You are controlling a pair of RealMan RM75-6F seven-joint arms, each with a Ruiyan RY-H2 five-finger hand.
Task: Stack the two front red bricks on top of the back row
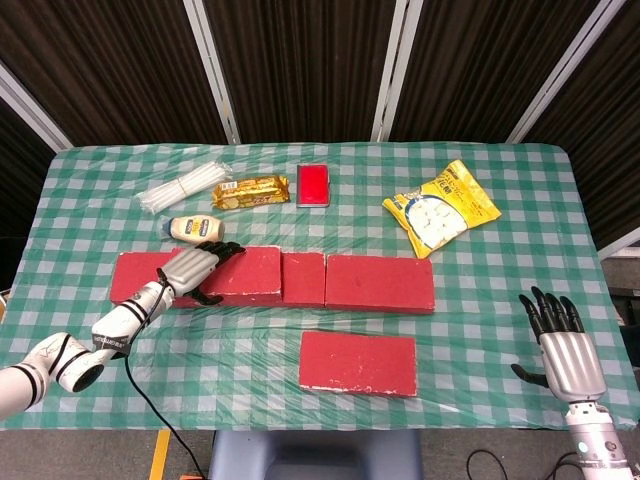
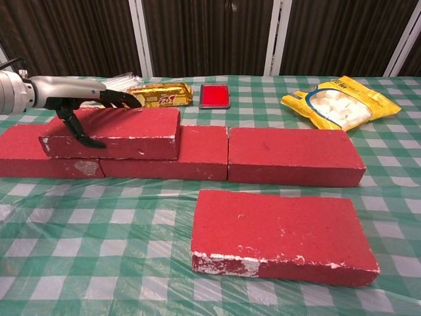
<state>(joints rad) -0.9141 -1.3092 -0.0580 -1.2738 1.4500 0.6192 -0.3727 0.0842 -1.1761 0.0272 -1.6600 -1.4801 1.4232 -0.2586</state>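
Your stacked red brick (image 2: pixel 115 131) lies flat on the left end of the back row (image 2: pixel 289 155), bridging the joint between the row's two left bricks. Your left hand (image 2: pixel 82 105) grips it at its left end: fingers (image 2: pixel 122 99) reach flat across the top face while the thumb (image 2: pixel 75 128) hooks down the front face. The forearm runs in low from the left, nearly level with the brick's top. The second front brick (image 2: pixel 279 234) lies alone on the table near the front edge, well apart from the row and right of centre.

Your right hand (image 1: pixel 562 345) hangs near the table's front right corner, palm down, fingers spread and pointing away from you, holding nothing and touching no brick.

The table (image 1: pixel 525 199) wears a green-and-white checked cloth under clear plastic. Behind the row lie a small bottle (image 1: pixel 188 228), a bundle of white straws (image 1: pixel 185 187), a gold snack packet (image 1: pixel 252 190), a red flat case (image 1: pixel 314 184) and a yellow bag of white sweets (image 1: pixel 440 208). Dark corrugated panels with pale struts close off the back.
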